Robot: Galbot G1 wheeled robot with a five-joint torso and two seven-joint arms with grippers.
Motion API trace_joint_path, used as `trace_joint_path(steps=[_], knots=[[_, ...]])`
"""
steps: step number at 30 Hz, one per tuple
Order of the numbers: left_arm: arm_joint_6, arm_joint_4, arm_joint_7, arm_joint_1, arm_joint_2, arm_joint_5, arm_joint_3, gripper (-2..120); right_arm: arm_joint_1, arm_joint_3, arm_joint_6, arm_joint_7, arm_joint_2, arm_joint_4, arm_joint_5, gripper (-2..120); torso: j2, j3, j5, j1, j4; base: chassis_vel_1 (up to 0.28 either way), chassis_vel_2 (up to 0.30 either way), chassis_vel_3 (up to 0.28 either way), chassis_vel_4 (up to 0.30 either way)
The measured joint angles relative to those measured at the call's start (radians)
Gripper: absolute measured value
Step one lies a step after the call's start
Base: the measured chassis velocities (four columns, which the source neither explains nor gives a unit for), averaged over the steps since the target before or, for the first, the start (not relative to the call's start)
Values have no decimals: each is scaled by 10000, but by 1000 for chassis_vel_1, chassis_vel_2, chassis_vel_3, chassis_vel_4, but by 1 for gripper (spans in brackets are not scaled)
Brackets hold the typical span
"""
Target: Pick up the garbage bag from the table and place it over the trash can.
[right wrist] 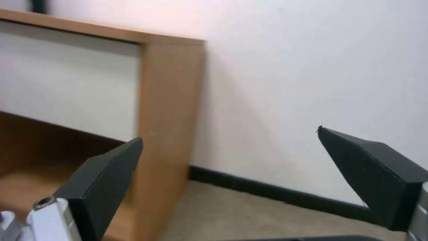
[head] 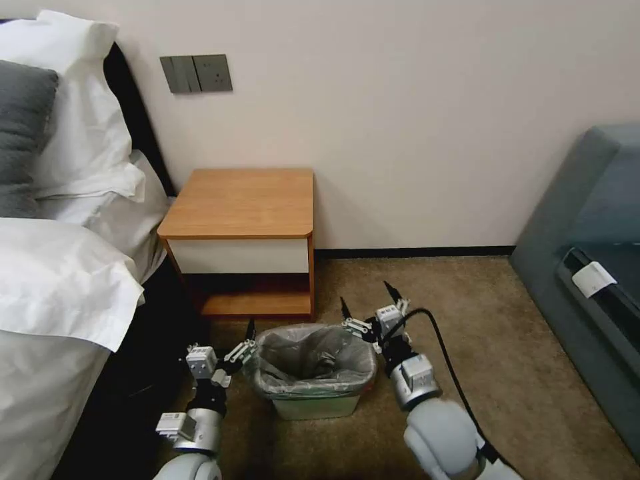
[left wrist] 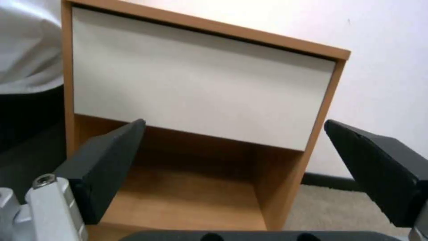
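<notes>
Head view: left claw (head: 248, 333) sits just off the left rim of the trash can (head: 317, 403), fingers spread, nothing between them; left wrist view confirms, both dark fingers (left wrist: 105, 167) wide apart w/ only the bench's white drawer front and lower shelf beyond. Right claw (head: 368, 301) is at the can's right rear corner, also spread & empty; right wrist view has its fingers (right wrist: 107, 180) open toward the wall and the bench's side panel. Garbage bag (head: 313, 357) lies between the two claws, already draped into the can w/ its edge folded over the rim all round, grey crinkly film lining the inside. So the bag is inboard of both claws: right of the left one, left of the right one, roughly equidistant, maybe the left a touch nearer the rim. Can's long axis runs left-right, claws at its two ends. Can stands on the carpet just in front of the bench (head: 243, 203), whose top is bare. Judgement: placing looks done; any tidy-up would mean each claw reaching inward to its own rim end.
</notes>
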Motion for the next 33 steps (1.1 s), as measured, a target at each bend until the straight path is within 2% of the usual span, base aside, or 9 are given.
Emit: trace_joint_path(steps=[3, 6, 15, 16, 18, 33], knots=[[-276, 172, 419, -47, 337, -360, -92, 100, -592, 399, 879, 37, 645, -395, -239, 100, 0, 0, 0, 0, -1, 0, 0, 0, 0], [-374, 194, 592, -20, 598, -621, -100, 100, -782, 567, 1223, -71, 906, -422, -356, 100, 0, 0, -1, 0, -1, 0, 0, 0, 0], [-791, 367, 848, 21, 775, -908, -83, 100, -933, 988, 1570, -114, 1469, -332, -825, 100, 0, 0, -1, 0, 0, 0, 0, 0, 0], [-837, 375, 927, -44, 815, -1084, -77, 100, -1001, 1896, 1755, -131, 1899, -514, -1195, 100, 0, 0, 1, 1, 0, 0, 0, 0, 0], [-837, 399, 933, -119, 829, -1125, -85, 100, -1168, 2309, 1856, -134, 1840, -520, -1038, 100, 0, 0, 2, 0, -1, 0, 0, 0, 0], [-983, 743, 852, -415, 653, -1070, -49, 100, -1176, 2493, 1806, -163, 1673, -379, -598, 100, 0, 1, 2, 0, -1, 0, 0, 0, 0]])
